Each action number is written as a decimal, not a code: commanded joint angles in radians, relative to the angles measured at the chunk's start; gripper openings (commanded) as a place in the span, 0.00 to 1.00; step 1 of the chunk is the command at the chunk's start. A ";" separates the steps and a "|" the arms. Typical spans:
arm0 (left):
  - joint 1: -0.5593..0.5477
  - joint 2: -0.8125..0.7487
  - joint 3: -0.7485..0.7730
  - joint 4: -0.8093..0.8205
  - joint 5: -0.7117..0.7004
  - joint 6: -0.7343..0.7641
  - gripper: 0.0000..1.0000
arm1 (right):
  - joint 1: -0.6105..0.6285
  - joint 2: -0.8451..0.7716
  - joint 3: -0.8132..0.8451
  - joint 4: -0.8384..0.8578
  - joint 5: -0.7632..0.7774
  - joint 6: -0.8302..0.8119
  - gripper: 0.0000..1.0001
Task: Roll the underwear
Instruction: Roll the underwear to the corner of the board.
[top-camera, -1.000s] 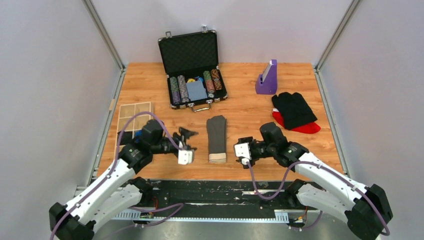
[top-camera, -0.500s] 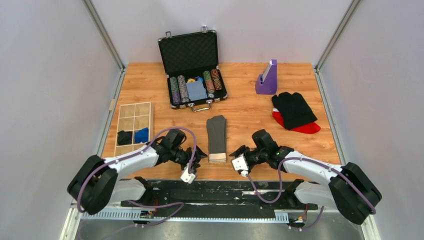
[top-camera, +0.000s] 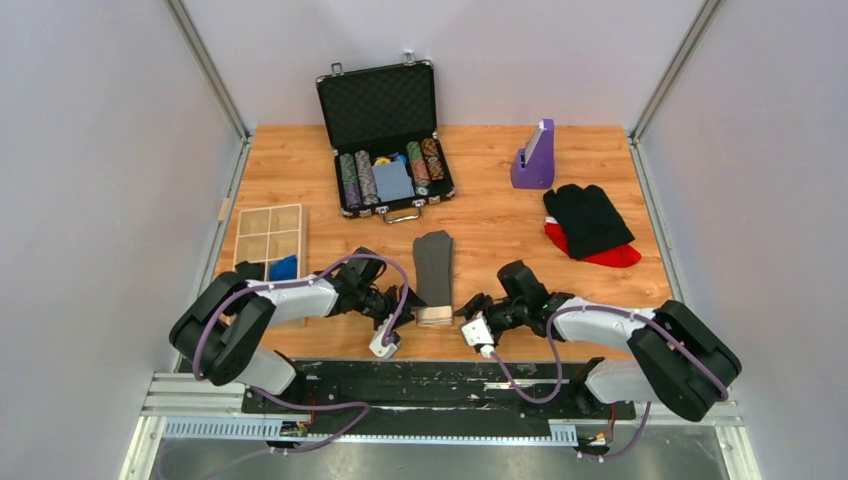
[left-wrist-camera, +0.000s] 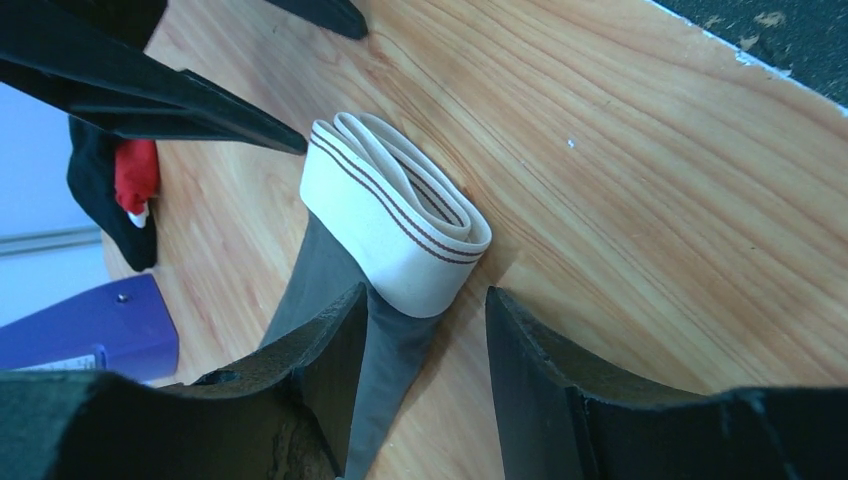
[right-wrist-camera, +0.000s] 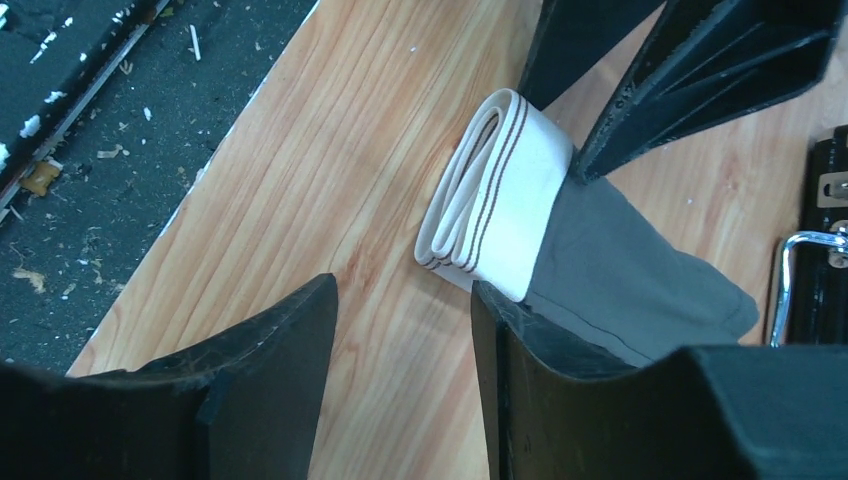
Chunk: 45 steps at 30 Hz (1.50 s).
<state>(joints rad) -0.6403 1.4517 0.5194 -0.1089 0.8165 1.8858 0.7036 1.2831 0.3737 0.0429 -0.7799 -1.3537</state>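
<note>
The left claw (left-wrist-camera: 424, 300) stands open and empty, one finger on each side of the near end of the underwear (top-camera: 433, 268). The right claw (right-wrist-camera: 402, 290) is also open and empty, and faces that same end from the other side. The underwear lies mid-table (top-camera: 500, 215) as a long folded strip running away from the arms, with its waistband (left-wrist-camera: 395, 215) nearest them.

The roll looks not yet begun; this seems to be the approach for the first grip. To do it well, each claw should probably take one corner of the band, low against the wood and level with the other. Both should then turn it over together, so the roll stays square and tight rather than coning.

The band is cream elastic with thin dark-red stripes, stacked in flat loops, and looks thicker and springier than the rest. The body is thin, matt charcoal cloth lying limp and flat, and is likely to slip or bunch. The table is smooth wood grain.
</note>
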 joint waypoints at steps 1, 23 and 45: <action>-0.004 0.041 0.030 -0.030 0.045 0.122 0.55 | 0.004 0.057 0.051 0.043 -0.038 -0.068 0.52; -0.004 -0.063 0.026 -0.112 0.095 0.162 0.54 | 0.004 0.095 0.133 -0.091 -0.082 -0.173 0.45; -0.005 0.195 0.109 -0.173 0.075 0.373 0.40 | 0.002 0.267 0.196 -0.120 -0.030 -0.169 0.28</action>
<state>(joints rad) -0.6407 1.5932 0.6254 -0.2543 0.9375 2.0373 0.7036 1.5066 0.5503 -0.0620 -0.8261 -1.5272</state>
